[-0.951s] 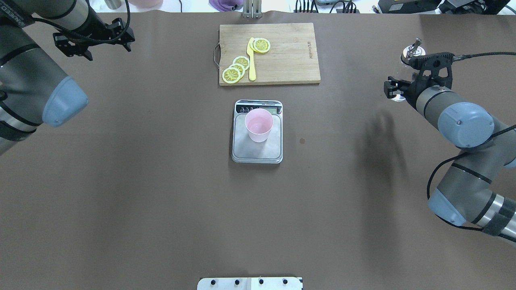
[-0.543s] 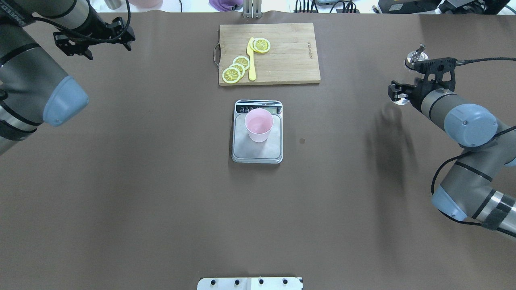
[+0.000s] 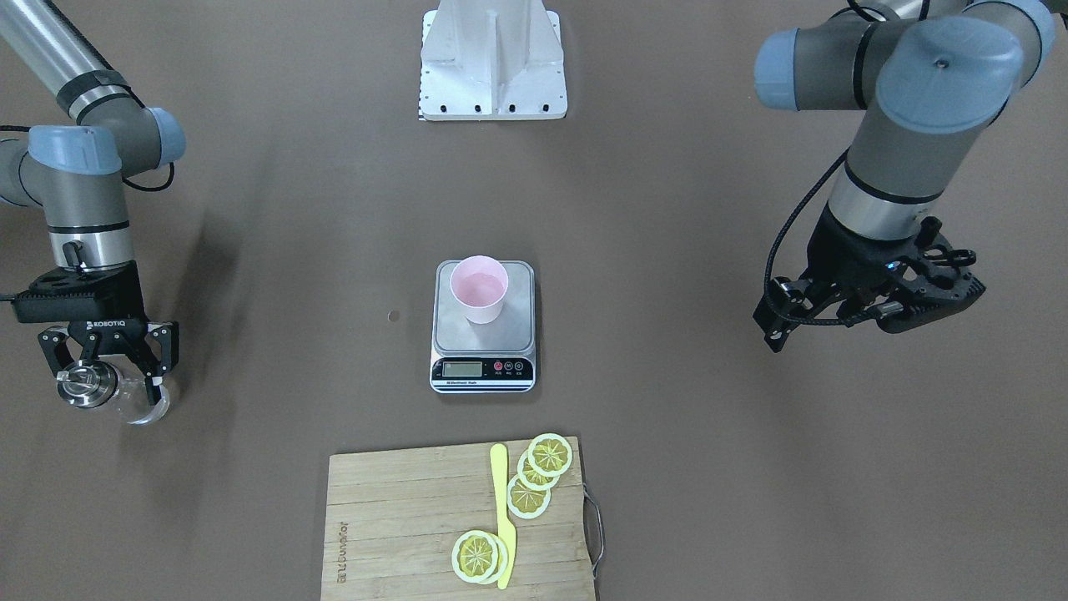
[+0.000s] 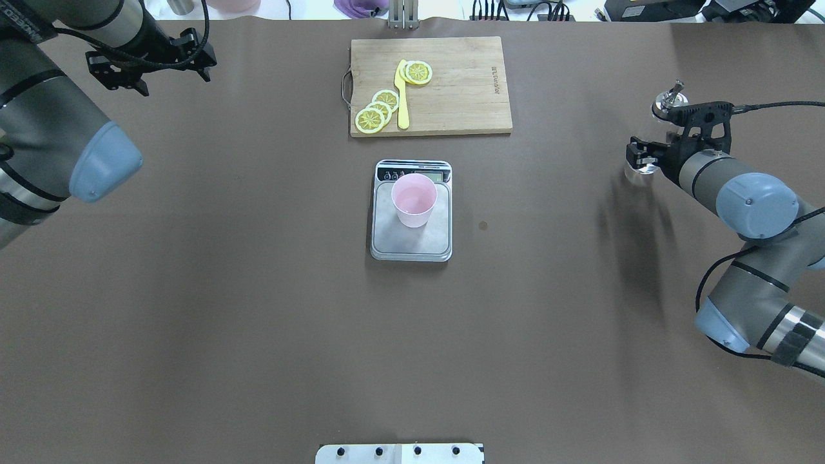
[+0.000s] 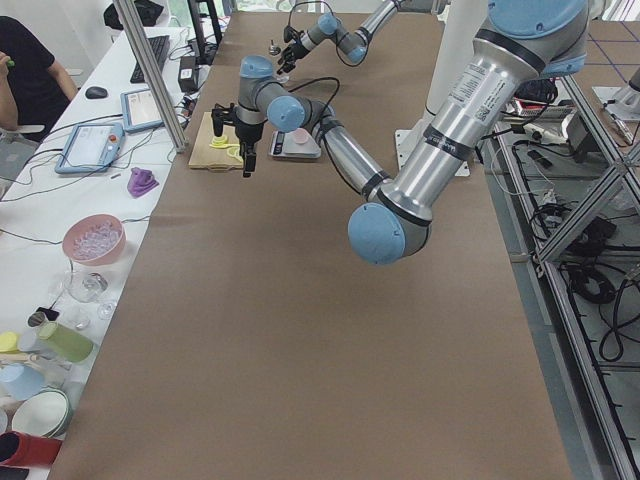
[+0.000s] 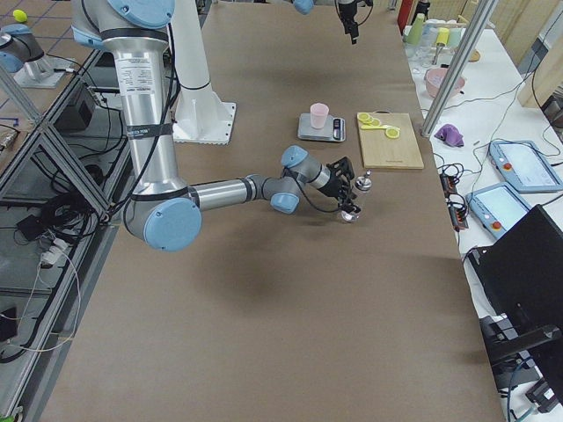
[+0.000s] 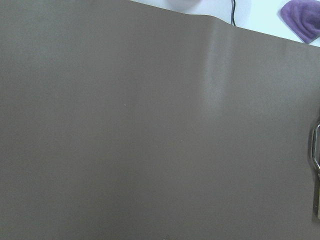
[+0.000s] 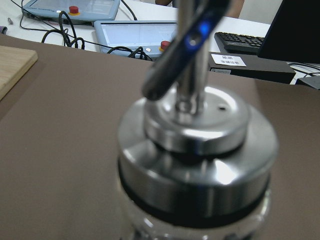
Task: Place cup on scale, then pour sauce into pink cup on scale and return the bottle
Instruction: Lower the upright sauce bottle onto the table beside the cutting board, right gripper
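On the far left of the worktop (image 4: 258,322), about ten o'clock from the scale (image 4: 387,241), the left pincer (image 4: 155,64) hangs clear of everything. It's wide open.

Centre stage: the cup (image 4: 414,200) stands upright on the scale's silver platform, toward the display end, so step one is done. Its inside looks pale pink, and with a clear sauce I can't say whether anything has been poured. At twelve o'clock sits the cutting board (image 4: 451,84), not in play.

Far right, near three o'clock, the right pincer (image 3: 107,380) is clamped on the bottle (image 4: 668,103). It's clear glass with a shiny silver spout cap, tilted and well apart from the cup. Whether its base touches the worktop is unclear. My read: the bottle has yet to be set down and released.
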You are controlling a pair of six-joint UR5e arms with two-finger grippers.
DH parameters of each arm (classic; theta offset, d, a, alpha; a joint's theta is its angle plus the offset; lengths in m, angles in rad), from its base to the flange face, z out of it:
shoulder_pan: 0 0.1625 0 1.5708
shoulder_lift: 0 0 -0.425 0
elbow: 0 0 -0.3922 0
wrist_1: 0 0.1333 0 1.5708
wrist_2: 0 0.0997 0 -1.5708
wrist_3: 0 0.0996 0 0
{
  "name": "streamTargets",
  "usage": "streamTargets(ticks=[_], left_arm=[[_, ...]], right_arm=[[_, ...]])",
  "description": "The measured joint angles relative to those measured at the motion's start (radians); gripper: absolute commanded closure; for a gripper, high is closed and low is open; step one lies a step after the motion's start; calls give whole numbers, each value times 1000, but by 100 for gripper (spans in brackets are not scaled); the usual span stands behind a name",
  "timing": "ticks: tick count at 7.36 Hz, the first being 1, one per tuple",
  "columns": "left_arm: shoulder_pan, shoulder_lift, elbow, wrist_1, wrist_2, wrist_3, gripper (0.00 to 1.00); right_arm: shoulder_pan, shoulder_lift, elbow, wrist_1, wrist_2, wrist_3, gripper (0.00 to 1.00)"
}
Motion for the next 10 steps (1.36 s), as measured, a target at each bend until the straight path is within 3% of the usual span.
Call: streamTargets(ticks=[1,3,4,5,6,7,10], left_arm=[[0,0,0,0,0,0,2],[0,0,0,0,0,0,2],[0,0,0,0,0,0,2],[0,0,1,0,0,0,2],[0,0,1,0,0,0,2],[0,0,2,0,0,0,2],[0,0,3,0,0,0,2]], right_arm=[[0,2,-21,28,-1,2,93],[0,6,-33,44,-2,5,65],[0,6,-34,46,-2,6,58],[0,6,-34,47,-3,8,40],[0,6,-35,47,-3,9,14],[0,5,-35,48,-4,10,1],[0,1,-34,50,-3,10,1]])
